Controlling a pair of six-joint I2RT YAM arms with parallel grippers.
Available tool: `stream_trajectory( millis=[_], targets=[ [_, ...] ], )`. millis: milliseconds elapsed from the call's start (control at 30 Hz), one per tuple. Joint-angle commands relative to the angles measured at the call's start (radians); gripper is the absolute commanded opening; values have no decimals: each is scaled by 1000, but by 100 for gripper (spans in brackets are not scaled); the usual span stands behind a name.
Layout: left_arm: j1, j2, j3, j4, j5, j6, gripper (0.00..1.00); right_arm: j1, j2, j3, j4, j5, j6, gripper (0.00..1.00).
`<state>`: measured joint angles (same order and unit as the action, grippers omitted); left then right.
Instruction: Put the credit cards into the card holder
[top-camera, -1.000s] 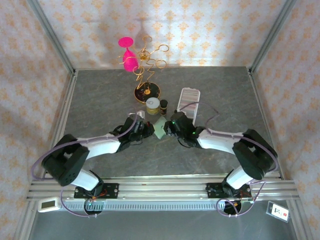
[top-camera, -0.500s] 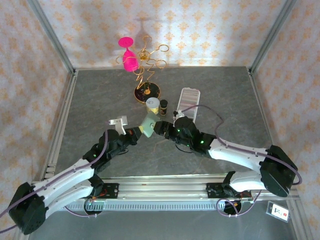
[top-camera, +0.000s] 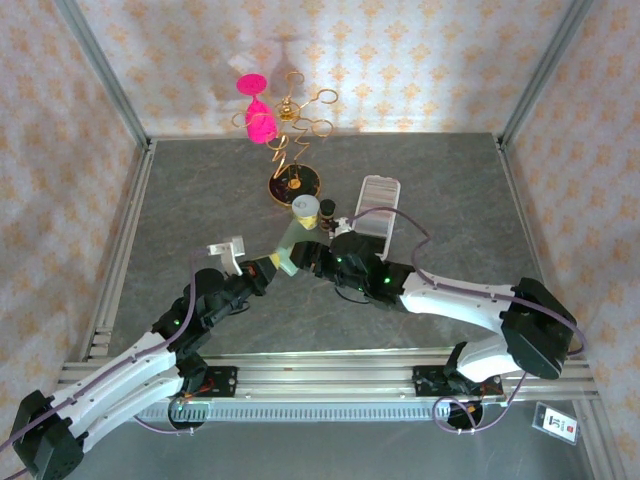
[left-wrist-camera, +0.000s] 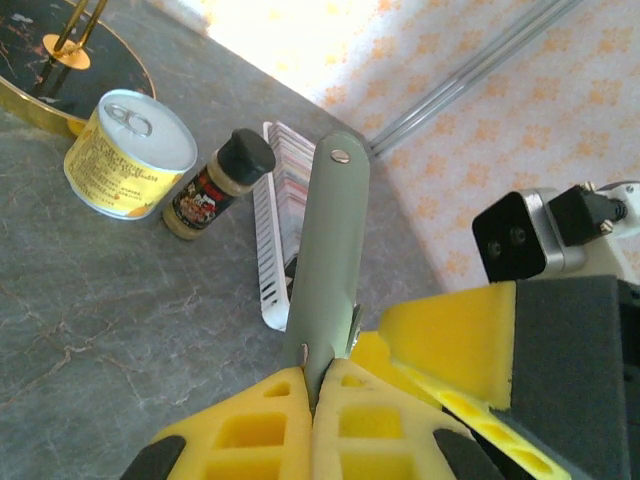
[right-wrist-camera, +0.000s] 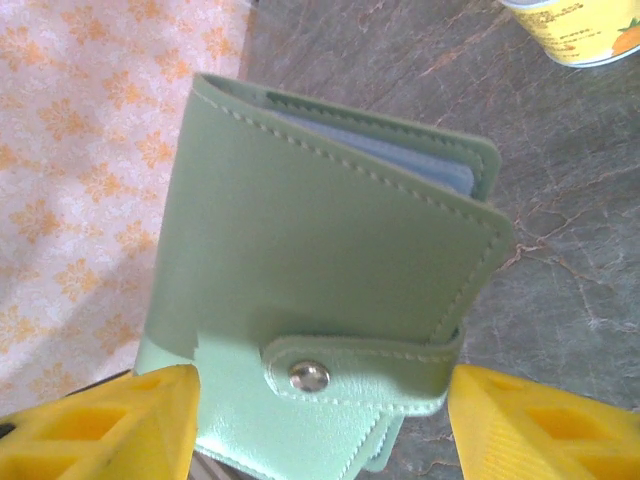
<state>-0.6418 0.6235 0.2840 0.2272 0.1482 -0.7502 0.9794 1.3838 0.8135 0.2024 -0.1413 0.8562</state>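
The card holder (right-wrist-camera: 320, 250) is coloured soft green, with blue seen inside. The right claw (right-wrist-camera: 322, 410) is padded in yellow. The surface (right-wrist-camera: 570, 200) is streaked grey. The walls (top-camera: 400, 60) are dotted with orange flowers.

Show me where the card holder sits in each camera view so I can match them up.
Top external: card holder near the centre, just below the yellow can.
Left wrist: centre, edge-on, its lower end pinched by the left gripper; can at upper left.
Right wrist: centre, snap tab facing the camera; can at the top right corner.
Shared landmark: the yellow can.
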Motion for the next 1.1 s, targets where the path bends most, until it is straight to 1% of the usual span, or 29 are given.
stream_trajectory(
  millis=[0,167,233,333,400,500,567,633,733,833,933,1033,1067],
  targets=[
    [-12,-15,3,12,-6,15,0,7,13,36,-12,64,3,68],
    [-13,-21,11,12,-12,17,0,7,61,72,-71,91,-5,64],
    [-13,-25,12,12,-19,16,0,7,67,66,-75,97,-5,59],
    [-13,-25,10,17,-31,14,0,7,76,49,-76,94,2,50],
    [-13,-24,7,20,-34,14,0,7,80,36,-74,91,7,46],
    [-13,-14,3,34,-13,14,0,7,87,21,-68,91,12,40],
    [-14,-3,4,28,-11,15,0,7,91,19,-65,85,15,34],
    [-15,2,5,15,-23,23,0,7,96,19,-57,75,17,27],
    [-14,3,3,14,-35,28,0,10,99,13,-30,46,14,22],
    [-15,9,5,19,-37,31,0,14,110,15,-27,29,12,13],
    [-14,13,7,10,-55,37,0,22,110,12,-26,25,15,8],
    [-15,13,4,13,-60,40,0,26,110,2,-27,28,17,0],
    [-15,12,3,11,-64,40,0,27,109,-8,-28,31,20,0]
  ],
)
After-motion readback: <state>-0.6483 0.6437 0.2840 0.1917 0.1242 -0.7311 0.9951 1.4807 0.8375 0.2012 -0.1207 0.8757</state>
